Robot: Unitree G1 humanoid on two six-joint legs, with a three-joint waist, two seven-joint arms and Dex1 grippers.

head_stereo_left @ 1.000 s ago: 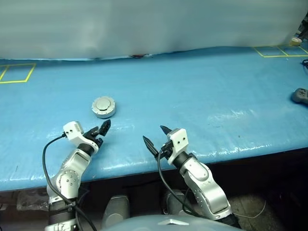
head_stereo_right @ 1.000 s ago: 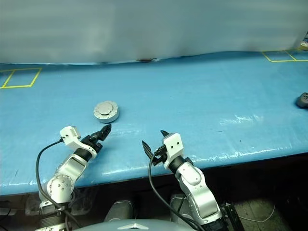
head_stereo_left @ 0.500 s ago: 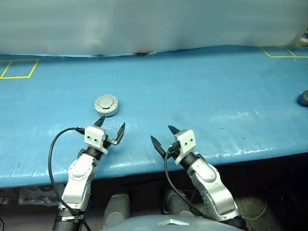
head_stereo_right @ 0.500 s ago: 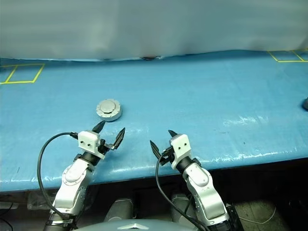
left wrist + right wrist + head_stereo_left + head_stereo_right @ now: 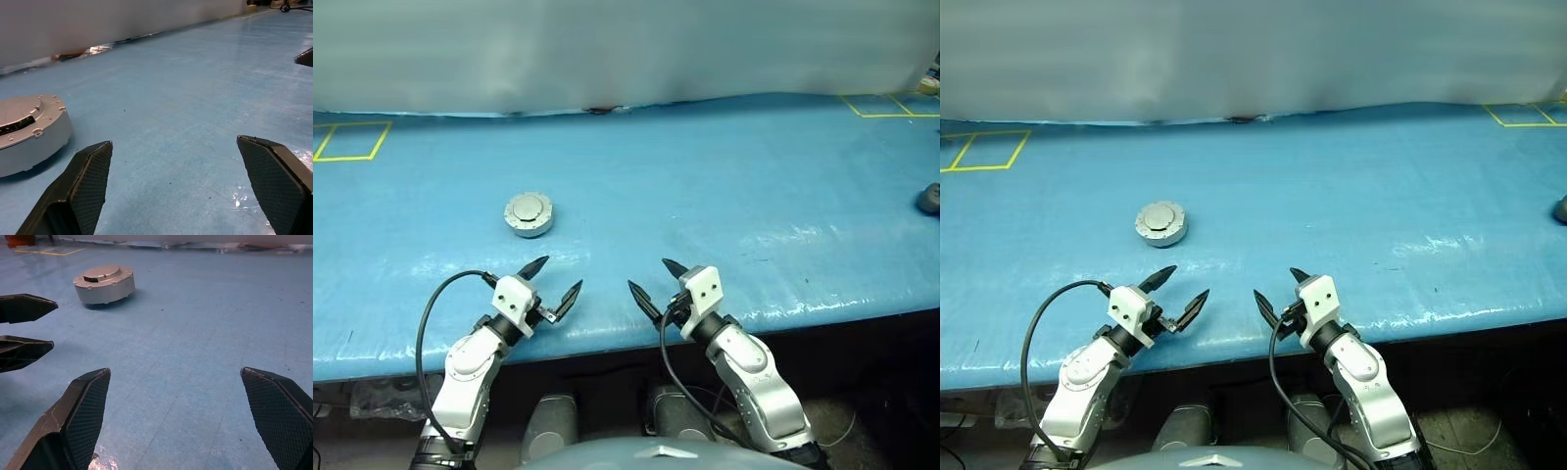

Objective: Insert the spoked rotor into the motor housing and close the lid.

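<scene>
**Blue tabletop, closed housing, both pincers empty**

Blue plastic-covered tabletop (image 5: 724,176) spanning the scene, pale wall behind. Nearest, at the front edge: left pincer (image 5: 557,279) and right pincer (image 5: 653,280), side by side and apart, each with black fingers spread wide, gripping nothing, hovering just over the sheet. Farther in, beyond the left pincer and well apart from both: motor housing (image 5: 528,214), a short round grey cup sitting flat, with the lid (image 5: 101,272) down on top, plain grey face and raised hub upward. At the far corners: yellow taped squares (image 5: 350,140). At the right edge: small dark object (image 5: 929,199), too cut off to identify.
</scene>
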